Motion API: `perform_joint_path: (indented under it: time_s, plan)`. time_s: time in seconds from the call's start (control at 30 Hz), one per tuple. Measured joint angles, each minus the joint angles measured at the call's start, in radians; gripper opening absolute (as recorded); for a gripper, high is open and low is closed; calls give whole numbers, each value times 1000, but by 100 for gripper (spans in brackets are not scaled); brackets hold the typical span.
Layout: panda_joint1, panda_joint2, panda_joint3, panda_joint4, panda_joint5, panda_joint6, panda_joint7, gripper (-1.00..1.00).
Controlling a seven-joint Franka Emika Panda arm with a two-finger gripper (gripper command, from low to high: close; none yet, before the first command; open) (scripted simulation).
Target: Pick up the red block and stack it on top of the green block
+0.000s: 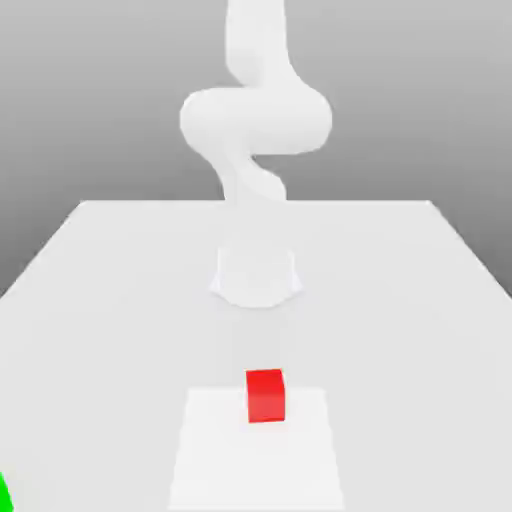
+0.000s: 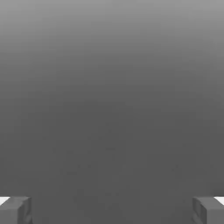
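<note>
Exterior view: the red block (image 1: 265,395) sits on a pale square patch (image 1: 200,460) of the white table (image 1: 90,300), in front of the arm (image 1: 255,120). A sliver of the green block (image 1: 4,494) lies far to this view's left. Hand view: the gripper (image 2: 112,210) has its fingers (image 2: 15,210) wide apart, gripping nothing.

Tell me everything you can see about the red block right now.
The red block is a small bright red cube with plain matte faces: a lighter top face and a darker front face show. It sits upright and square on a slightly paler rectangular patch of the white table, in front of the arm's base. Nothing touches it but the surface beneath it.
</note>
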Motion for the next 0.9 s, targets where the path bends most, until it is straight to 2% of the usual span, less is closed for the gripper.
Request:
perform_joint_path:
  time_s: [0.4, 0.57, 0.8, 0.83, 0.9]
  plan:
    - [19, 391, 2, -350, 3, 288, -37, 0]
    - [26, 606, 5, -506, 2, 442, -52, 0]
    - [30, 901, 3, -506, -4, 686, -52, 0]
    - [30, 924, 2, -503, -4, 705, -52, -100]
    - [30, 924, 2, -503, -4, 705, -52, -100]
